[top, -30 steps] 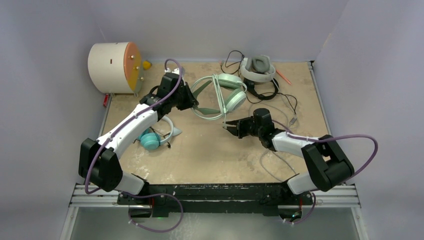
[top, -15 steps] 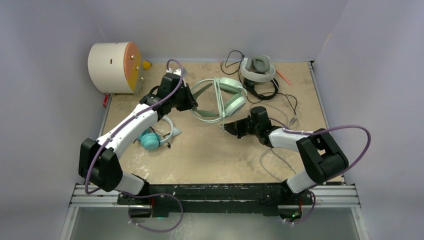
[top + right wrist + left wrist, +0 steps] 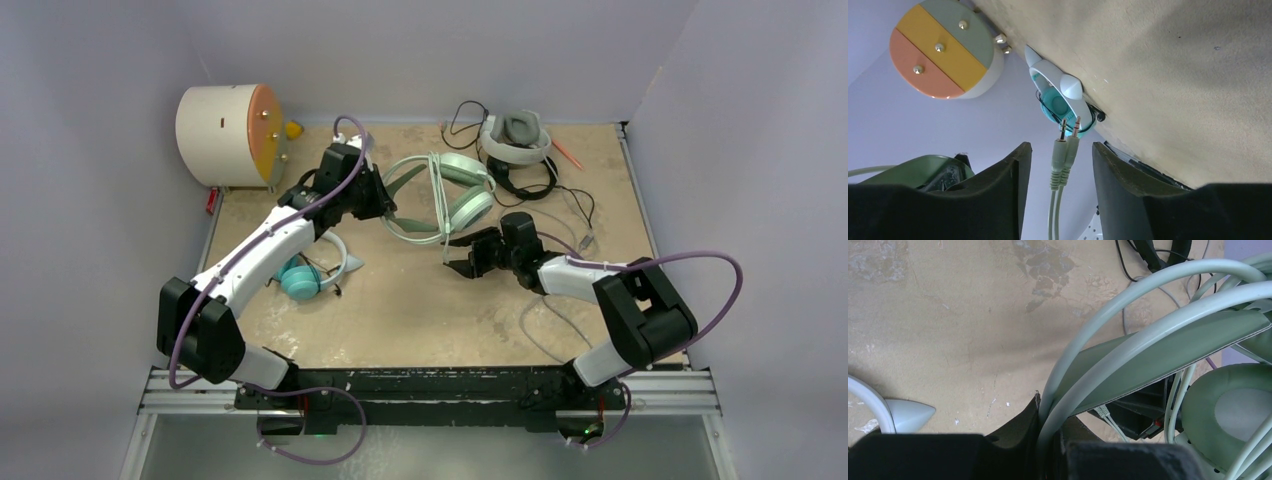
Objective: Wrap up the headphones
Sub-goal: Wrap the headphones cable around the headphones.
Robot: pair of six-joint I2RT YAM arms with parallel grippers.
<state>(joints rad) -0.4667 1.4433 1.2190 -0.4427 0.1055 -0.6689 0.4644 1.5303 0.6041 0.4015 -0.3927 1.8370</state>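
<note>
Mint-green headphones (image 3: 440,195) hang in the air over mid-table toward the back, with the left gripper (image 3: 378,205) clamped on their headband wires. Two mint jack plugs (image 3: 1064,150) hang between the right gripper (image 3: 458,255) fingers, jaws apart, not pinching. Teal headphones (image 3: 300,280) sit beside the left arm, and white-and-grey headphones (image 3: 515,140) at the back edge.

The top camera looks steeply down from above the near edge, covering the whole table (image 3: 420,300). The left wrist camera sits close against the mint-green headphones (image 3: 1148,355), facing the tabletop. The right wrist camera looks low and tilted toward the cream drum (image 3: 943,50) and teal headset (image 3: 1058,102), both also in the overhead's left half.
</note>
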